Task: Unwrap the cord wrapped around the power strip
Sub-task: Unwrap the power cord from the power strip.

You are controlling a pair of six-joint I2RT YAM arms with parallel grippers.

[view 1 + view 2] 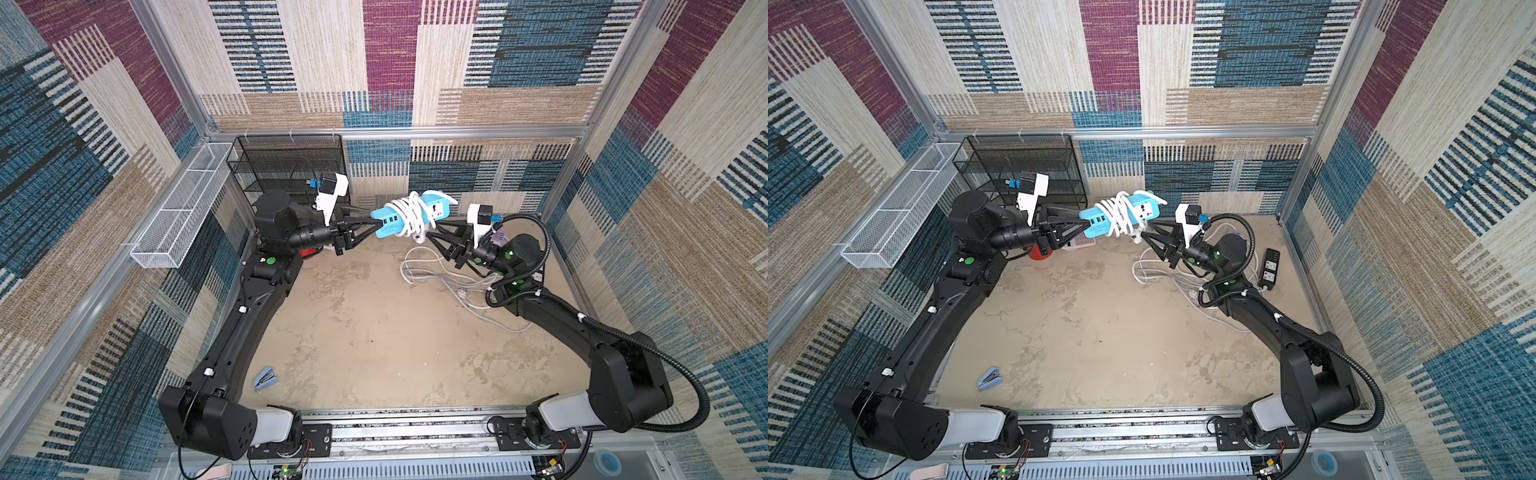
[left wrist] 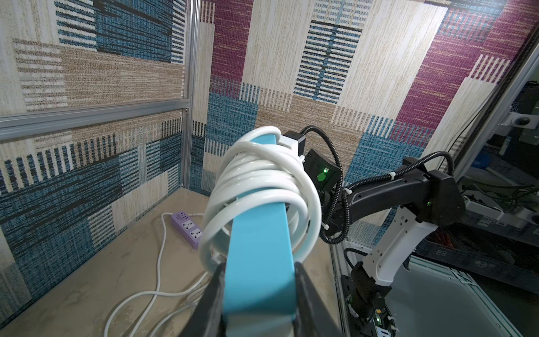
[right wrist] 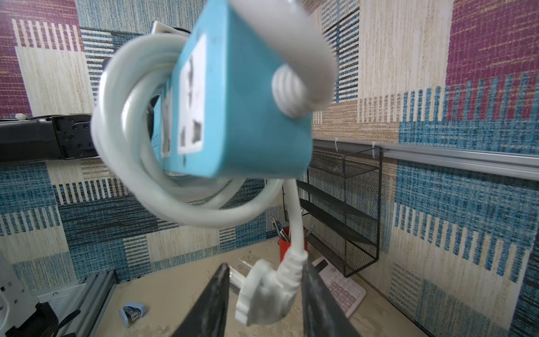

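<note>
Left wall: white wire basket (image 1: 178,208) mounted on the frame. Blue stapler (image 1: 264,378) lies on the desk (image 1: 374,332) near the left arm's base. Black mesh shelf (image 1: 286,162) stands in the rear corner.

Left tool (image 1: 376,224): closed on the USB end of the blue power strip (image 1: 436,208), which is held clear of the desk, roughly level, between the two arms.

White cord (image 1: 409,216): several loops wound around the strip's mid-section, some hanging slack beneath it. Plug (image 3: 262,294) dangles on a short free length below the strip.

Right tool (image 3: 264,265): fingers stand either side of the plug, one touching its strain relief; a firm clamp cannot be confirmed.

Under the right arm: loose white cables (image 1: 440,274), a purple power strip (image 2: 188,230) and a black power strip (image 1: 1268,268) by the right wall
</note>
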